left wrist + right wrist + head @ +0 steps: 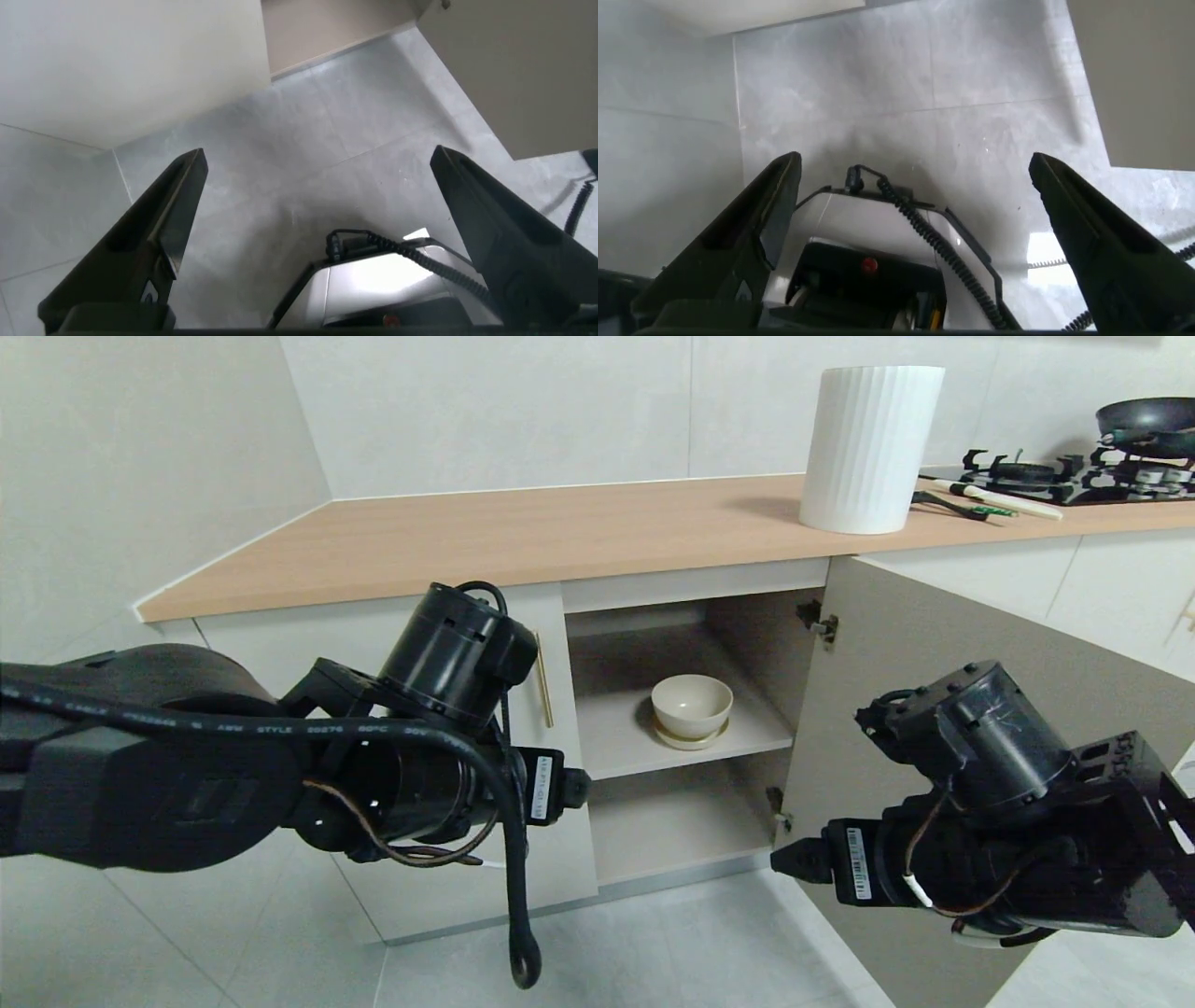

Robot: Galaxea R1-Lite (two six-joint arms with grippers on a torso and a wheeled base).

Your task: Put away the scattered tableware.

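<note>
Left gripper gapes; round cream bowl sits upright on saucer.

Counter: wood-grain top, matt. Bowl: cream, smooth, glazed like ceramic. Jar: white, ribbed, matt. Door and shelf: smooth, matt beige laminate. Handle: brass-coloured metal. Hinge: bare metal. Floor: grey stone-look tiles, faint sheen. Wall: pale, smooth tiles.

Cream bowl upright on matching saucer, on upper shelf in open cab..
</note>
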